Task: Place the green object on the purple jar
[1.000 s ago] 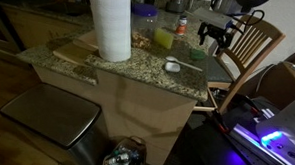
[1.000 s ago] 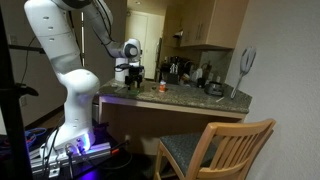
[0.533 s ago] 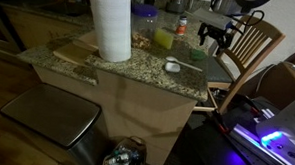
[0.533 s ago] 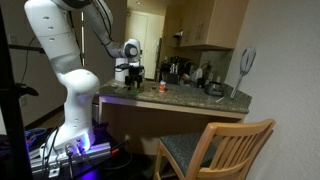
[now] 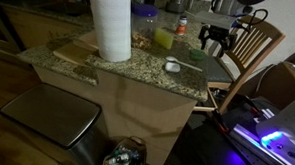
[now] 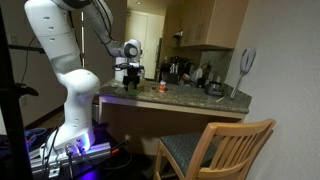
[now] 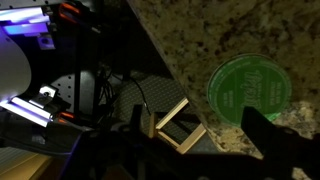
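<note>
Taken from the left of an exterior view, the paper towel roll (image 5: 110,21) stood tall on the worktop (image 5: 118,73), towards the near edge. Just behind and to its right, well short of the far edge, sat the purple jar (image 5: 144,9), with its lid and most of its body showing. Further right came the yellow-green block (image 5: 164,38). Then the green object (image 5: 197,55) lay flat close to the edge beside the chair (image 5: 257,45), well apart from the jar. The claw (image 5: 217,40) hung above that same edge, a little to the right of the green object. Its fingers were spread and held nothing. The wrist view agreed: the green object (image 7: 248,88) was a round disc lying on the granite just inside the edge. It was not centred under the claw (image 7: 200,135) but sat nearer the right-hand finger, and neither finger touched it. The step in hand looked like the approach to the pick, with no grasp made yet. The next move would probably call for a small shift inward from the edge to centre the disc between the fingers. After that would come a straight descent almost to the stone, since the piece was so low and gave the pads little to close on
</note>
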Available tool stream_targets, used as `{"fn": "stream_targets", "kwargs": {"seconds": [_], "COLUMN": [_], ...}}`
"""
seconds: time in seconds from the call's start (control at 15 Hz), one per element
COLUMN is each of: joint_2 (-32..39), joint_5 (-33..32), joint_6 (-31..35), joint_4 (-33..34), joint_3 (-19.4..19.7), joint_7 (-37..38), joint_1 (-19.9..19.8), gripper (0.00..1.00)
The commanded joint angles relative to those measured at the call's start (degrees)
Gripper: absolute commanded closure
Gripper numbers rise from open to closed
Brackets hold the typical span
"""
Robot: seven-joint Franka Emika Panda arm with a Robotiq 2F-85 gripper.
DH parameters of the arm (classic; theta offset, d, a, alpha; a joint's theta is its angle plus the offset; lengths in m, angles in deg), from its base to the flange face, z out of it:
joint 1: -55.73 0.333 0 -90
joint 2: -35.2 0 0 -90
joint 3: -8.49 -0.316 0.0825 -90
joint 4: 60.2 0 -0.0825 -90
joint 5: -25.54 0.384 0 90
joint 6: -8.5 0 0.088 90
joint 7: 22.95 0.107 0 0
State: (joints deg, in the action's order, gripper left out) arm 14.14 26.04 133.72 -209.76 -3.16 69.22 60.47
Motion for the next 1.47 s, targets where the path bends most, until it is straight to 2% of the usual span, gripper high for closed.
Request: {"fn": "stream_targets", "kwargs": {"seconds": [0.0, 0.13, 0.27, 0.4, 0.47, 0.73, 1.0, 1.13, 1.27, 1.33, 1.4], "joint_2": [-0.04, -0.09, 0.20, 0.20, 0.13, 0.11, -0.29, -0.31, -0.33, 0.08, 0.08], "joint_5": [0.16, 2.40, 8.08, 9.98, 9.48, 8.32, 5.48, 3.55, 2.12, 3.49, 2.99], "joint_6": [-0.17, 4.54, 6.73, 6.81, 4.87, 5.16, 11.54, 12.60, 10.51, 10.47, 10.45], "joint_4": [0.08, -0.68, -0.59, -0.51, -0.22, 0.02, -1.04, -1.02, -0.63, -0.02, -0.04], "joint_3": [-0.33, 0.12, 0.87, 0.36, -0.06, -0.26, -1.48, -1.90, -2.15, -1.13, -1.25], "joint_7": [-0.17, -0.30, -0.46, 0.27, 1.24, 0.68, 5.77, 8.29, 11.04, 8.86, 9.85], "joint_1": [-0.35, 0.24, 1.28, 1.04, 0.56, 0.40, -0.82, -1.30, -1.50, -0.26, -0.34], "gripper": [0.00, 0.00, 0.00, 0.00, 0.00, 0.00, 0.00, 0.00, 0.00, 0.00, 0.00]}}
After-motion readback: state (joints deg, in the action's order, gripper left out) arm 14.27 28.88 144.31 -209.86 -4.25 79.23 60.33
